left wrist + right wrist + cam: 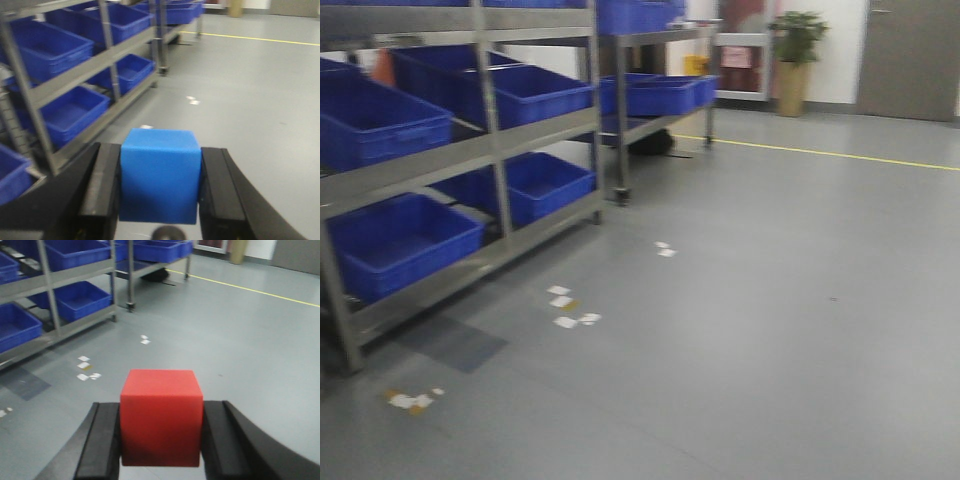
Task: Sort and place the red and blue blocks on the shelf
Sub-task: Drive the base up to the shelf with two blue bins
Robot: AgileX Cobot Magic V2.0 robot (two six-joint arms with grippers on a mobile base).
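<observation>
Crates [380, 120] of blue plastic are ranged on the tiers of the steel shelf [470, 150] at the left. White paper scraps [565, 305] are scattered on the grey floor [770, 320] just in front of it. Farther back a yellow line [820, 152] is drawn across the floor. A pink sign [737, 57] is fixed on the far side, its writing too blurred to be read. To its right a potted plant [796, 40] and a grey door [910, 55] are set against the far wall.

In the left wrist view the left hand [161, 155] is clamped on the blue block [159, 177], which is held by its side faces between two black fingers, above the floor and apart from the shelf. In the right wrist view the right hand [161, 412] is clamped likewise on the red block [161, 422], also apart from the shelf.
</observation>
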